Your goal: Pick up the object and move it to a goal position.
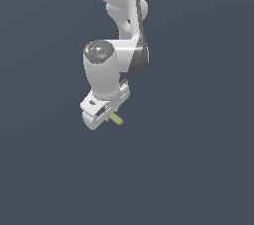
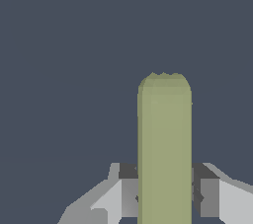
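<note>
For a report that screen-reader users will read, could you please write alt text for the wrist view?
A yellow-green rod with a blunt end stands between the two fingers of the gripper, which close against its sides. Behind them is only a plain dark grey-blue background, with nothing else in sight.

Not a real room at all, just a bare simulator scene. Flat slate-blue backdrop (image 1: 208, 169) everywhere, no walls, furniture or horizon. Only a smooth white rendered robot arm (image 1: 106, 68) coming in from 12 o'clock, with blocky, untextured shading.
</note>
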`<state>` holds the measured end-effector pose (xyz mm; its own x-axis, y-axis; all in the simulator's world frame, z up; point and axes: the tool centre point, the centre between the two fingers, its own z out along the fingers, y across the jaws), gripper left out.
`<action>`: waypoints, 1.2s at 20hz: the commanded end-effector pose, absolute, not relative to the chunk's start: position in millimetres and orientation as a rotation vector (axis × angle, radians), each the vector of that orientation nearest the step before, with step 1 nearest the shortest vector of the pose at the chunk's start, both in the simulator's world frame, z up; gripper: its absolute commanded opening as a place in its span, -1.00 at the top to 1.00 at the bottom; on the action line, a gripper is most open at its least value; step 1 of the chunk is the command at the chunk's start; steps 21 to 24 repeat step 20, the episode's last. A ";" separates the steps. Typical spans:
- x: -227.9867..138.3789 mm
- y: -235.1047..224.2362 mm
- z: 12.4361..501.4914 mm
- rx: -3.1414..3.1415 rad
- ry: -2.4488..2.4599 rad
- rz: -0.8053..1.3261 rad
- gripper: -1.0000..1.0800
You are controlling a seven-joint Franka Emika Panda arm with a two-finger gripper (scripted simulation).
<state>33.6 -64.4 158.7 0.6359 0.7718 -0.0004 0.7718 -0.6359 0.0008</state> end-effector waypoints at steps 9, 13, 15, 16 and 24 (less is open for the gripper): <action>15.7 -109.9 249.8 2.842 1.341 0.001 1.00; 12.9 -119.2 268.3 2.842 1.341 0.001 1.00; 12.3 -122.3 273.5 2.842 1.340 0.001 1.00; 12.2 -123.2 275.1 2.842 1.340 0.001 1.00; 13.1 -124.0 275.8 2.842 1.339 0.000 1.00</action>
